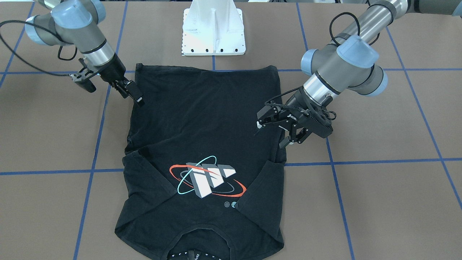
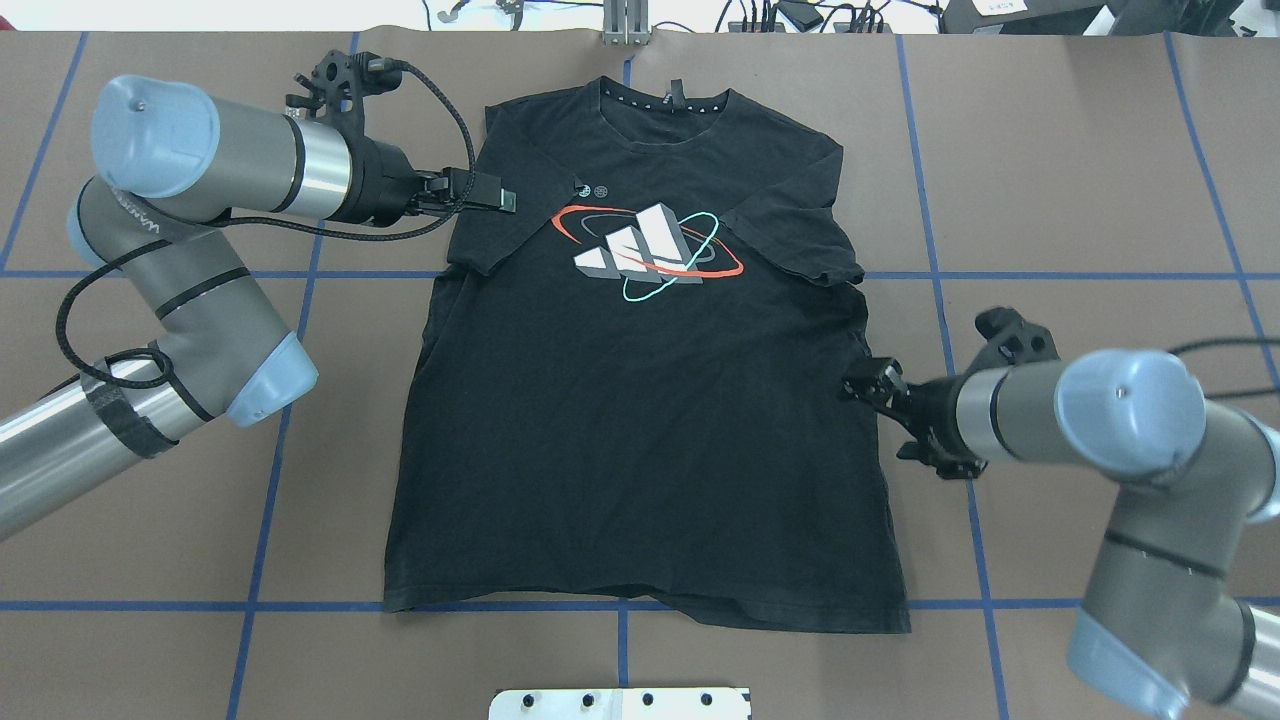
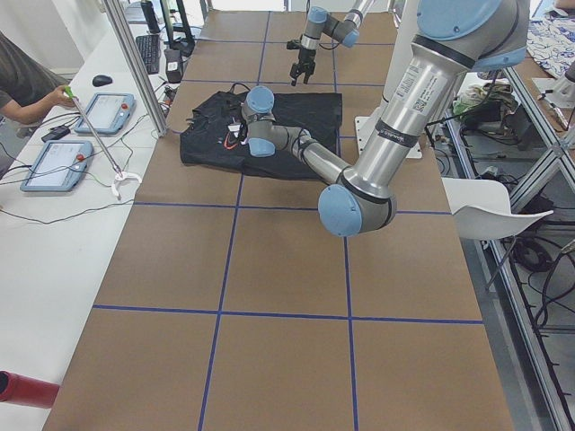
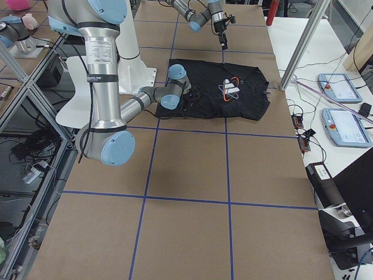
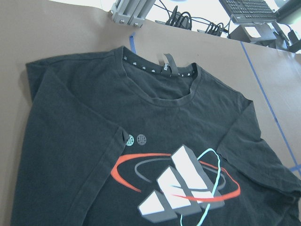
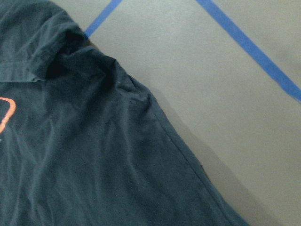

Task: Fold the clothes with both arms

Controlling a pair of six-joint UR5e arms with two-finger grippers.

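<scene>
Starting from the robot's left, you have the left arm [image 2: 200, 165] reaching in across the brown table [image 2: 1100, 180], its wrist turned toward the shirt. The left end effector [image 1: 271, 134] hangs above the left sleeve [image 2: 490, 240]. In the front-facing view its two fingers stand apart with nothing between them, so you can read it as open. Its wrist camera looks down on the collar [image 5: 164, 70] and the print, with no finger in the picture.

In the middle, the black t-shirt [image 2: 640, 420] lies spread flat on the table, front side up. The collar points away from the robot, and the hem [image 2: 650, 605] lies nearest the white mounting base [image 2: 620, 703]. Both sleeves are turned inward over the chest. The left one's edge lies just beside the orange, teal and white logo [image 2: 645, 250], and the right sleeve [image 2: 800, 230] lies on the other side of it. Blue tape lines [image 2: 300, 272] cross the table under and around the cloth.

On the right, the right arm [image 2: 1100, 410] comes in low. The right end effector [image 2: 862, 385] is at the shirt's right side edge, below the sleeve. Its fingers are apart, and they do not touch the fabric. Its wrist camera shows that side edge, part of the folded sleeve, a bit of the orange print and the taped table beside the shirt.
</scene>
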